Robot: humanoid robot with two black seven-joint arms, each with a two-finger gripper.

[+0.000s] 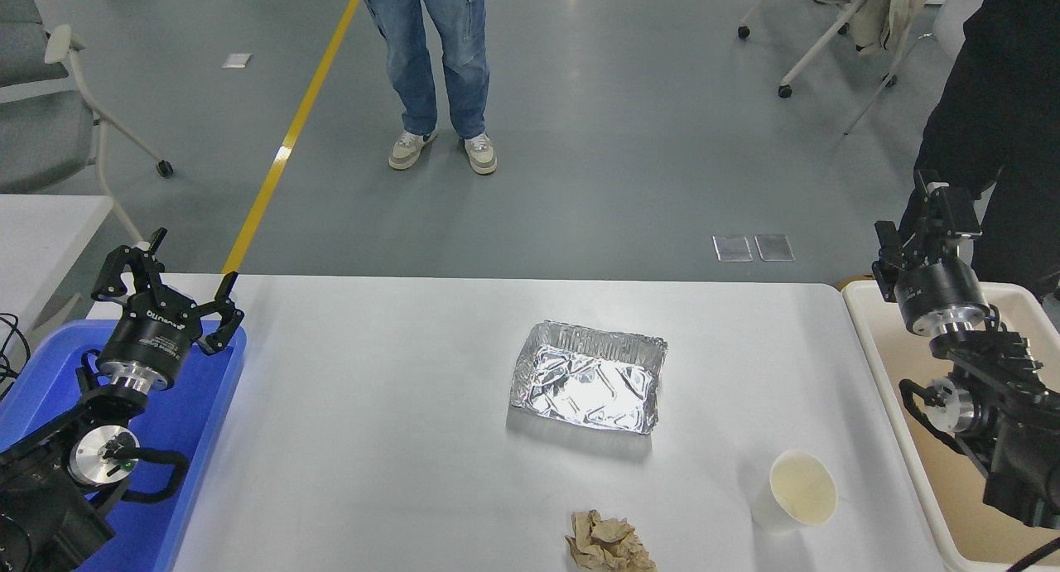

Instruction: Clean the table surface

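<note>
The table surface (373, 415) is a wide white top. On it lie a crinkled foil tray (590, 376) near the middle, a white paper cup (802, 491) at the front right and a crumpled brown paper ball (609, 544) at the front edge. My right gripper (921, 218) is open and holds nothing; it hangs past the table's right end, above the far corner of a beige bin (868, 340). My left gripper (168, 279) is open and parked at the far left over a blue tray (203, 406).
A person in jeans (435, 59) stands on the grey floor beyond the table. Another person in black (1002, 117) stands close behind my right gripper. Rolling chairs (836, 17) stand at the back corners. A smaller white table (41, 224) is at the left.
</note>
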